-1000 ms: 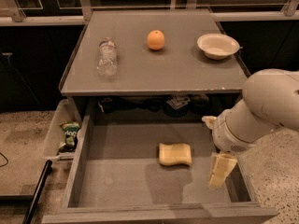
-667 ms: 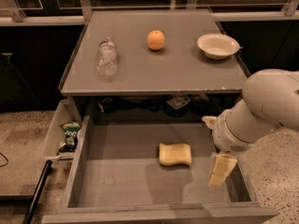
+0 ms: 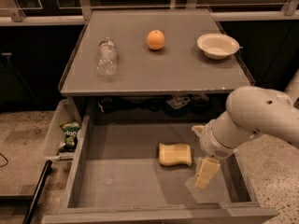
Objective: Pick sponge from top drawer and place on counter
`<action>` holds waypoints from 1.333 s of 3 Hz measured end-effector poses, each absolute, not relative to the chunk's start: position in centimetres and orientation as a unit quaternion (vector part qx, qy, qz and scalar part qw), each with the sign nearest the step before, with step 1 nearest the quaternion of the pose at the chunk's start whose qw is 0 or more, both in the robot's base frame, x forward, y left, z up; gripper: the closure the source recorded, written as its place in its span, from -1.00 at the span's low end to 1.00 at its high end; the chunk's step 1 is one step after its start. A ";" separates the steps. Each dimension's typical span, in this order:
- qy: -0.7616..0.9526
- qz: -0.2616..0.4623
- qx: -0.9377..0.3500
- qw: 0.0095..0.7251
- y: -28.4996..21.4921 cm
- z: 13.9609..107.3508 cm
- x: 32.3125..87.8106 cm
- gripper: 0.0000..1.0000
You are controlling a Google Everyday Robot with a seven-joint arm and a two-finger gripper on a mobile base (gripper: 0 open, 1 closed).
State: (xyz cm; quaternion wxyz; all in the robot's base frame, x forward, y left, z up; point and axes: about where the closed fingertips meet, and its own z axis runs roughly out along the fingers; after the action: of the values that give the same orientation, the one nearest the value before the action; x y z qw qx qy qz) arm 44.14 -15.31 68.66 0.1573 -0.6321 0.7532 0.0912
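The pale yellow sponge [image 3: 174, 154] lies flat on the bottom of the open grey top drawer [image 3: 117, 181], right of its middle. My gripper [image 3: 200, 155] hangs inside the drawer just right of the sponge, apart from it, open and empty. One cream finger [image 3: 206, 171] points down toward the drawer's front right. The white arm [image 3: 254, 118] comes in from the right. The grey counter [image 3: 154, 69] is above the drawer.
On the counter stand a clear plastic bottle [image 3: 106, 57] lying at the left, an orange [image 3: 155, 39] at the middle back and a white bowl [image 3: 217, 45] at the right. A clear bin with a green packet [image 3: 69, 134] sits left of the drawer.
My arm and gripper have shifted a little to the left, closer to the sponge. The sponge has not moved.
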 end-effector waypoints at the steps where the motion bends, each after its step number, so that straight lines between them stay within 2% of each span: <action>1: 0.757 0.116 -0.615 0.190 -14.9 66.1 45.6 -1.00; 4: 0.743 0.150 -0.583 0.291 -14.4 59.9 48.9 -1.00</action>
State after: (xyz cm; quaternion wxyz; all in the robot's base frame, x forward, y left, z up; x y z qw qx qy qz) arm 48.86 -14.44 59.93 0.2908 -0.5835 0.7433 0.1501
